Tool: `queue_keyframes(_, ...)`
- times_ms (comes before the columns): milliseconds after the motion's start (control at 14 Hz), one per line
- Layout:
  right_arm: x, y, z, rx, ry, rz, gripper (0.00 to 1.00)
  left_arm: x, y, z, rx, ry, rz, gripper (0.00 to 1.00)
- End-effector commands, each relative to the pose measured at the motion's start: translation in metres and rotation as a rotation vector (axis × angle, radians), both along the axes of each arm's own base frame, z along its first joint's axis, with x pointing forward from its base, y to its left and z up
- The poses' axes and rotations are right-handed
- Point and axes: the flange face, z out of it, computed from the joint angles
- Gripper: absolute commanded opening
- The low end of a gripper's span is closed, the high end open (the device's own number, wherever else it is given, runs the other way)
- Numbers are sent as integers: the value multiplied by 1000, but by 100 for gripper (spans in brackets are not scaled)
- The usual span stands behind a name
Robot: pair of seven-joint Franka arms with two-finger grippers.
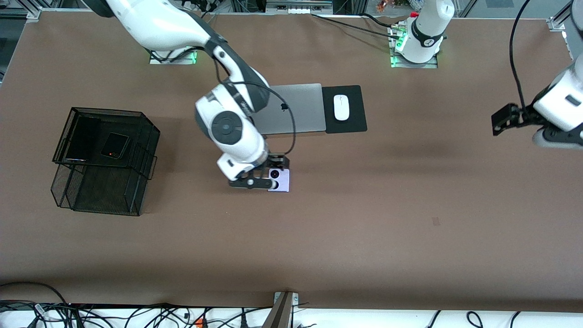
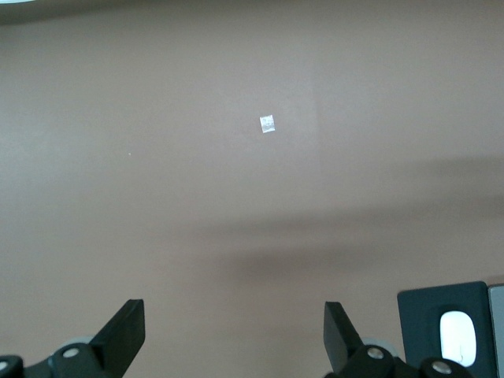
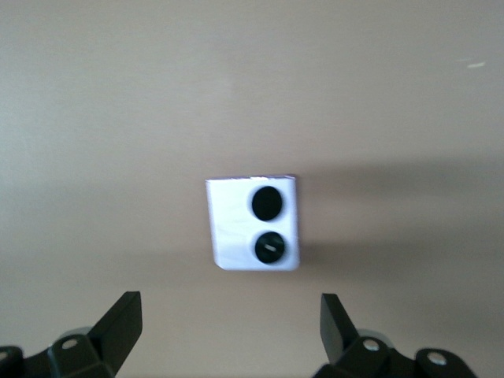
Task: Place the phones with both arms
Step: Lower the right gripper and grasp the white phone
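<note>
The lavender-white phone [image 1: 281,182] with two black camera circles lies flat on the brown table, nearer the front camera than the laptop. My right gripper [image 1: 255,183] hovers well above it, open and empty. In the right wrist view the phone [image 3: 253,223] lies just ahead of the open fingertips [image 3: 118,319], not between them. The long slim black phone [image 1: 82,139] and the small squarish black phone [image 1: 115,146] lie in the black mesh tray [image 1: 109,111]. My left gripper [image 1: 502,120] waits open and empty in the air over the left arm's end of the table [image 2: 235,331].
A grey laptop [image 1: 296,109] lies shut beside a black mouse pad [image 1: 353,123] with a white mouse [image 1: 341,107]; both show in the left wrist view [image 2: 457,339]. A small paper scrap [image 2: 268,124] lies on the table. The mesh tray stands toward the right arm's end.
</note>
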Motion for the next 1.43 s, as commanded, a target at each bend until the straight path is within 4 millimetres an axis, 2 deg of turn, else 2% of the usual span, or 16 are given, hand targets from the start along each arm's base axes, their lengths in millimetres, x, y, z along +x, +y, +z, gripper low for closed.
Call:
queue_keyframes(0,-3,19,-19,1,-56,-14,100,-33,1,12,-32,-20,-23,100)
queue_keyframes(143,-3,14,-37,-59,-76,21,100,-38,1,19,-45,-27,-21,100)
queue_keyframes(430,-17,18,-68,-154,-90,99,100,-45,4,37,-88,-65,-11,100)
queue_keyframes(573,-16,15,-82,-174,-92,103,100,-51,17,42,-122,-59,-3,100)
queue_keyframes(645,-16,14,-89,-185,-92,110,100,-54,17,41,-123,-41,-30,100)
queue_keyframes(1074,-16,23,-104,-143,-119,72,100,-60,14,39,-127,10,-34,100)
queue_keyframes(1361,-14,23,-111,-126,-126,60,100,-56,12,31,-126,25,-36,100)
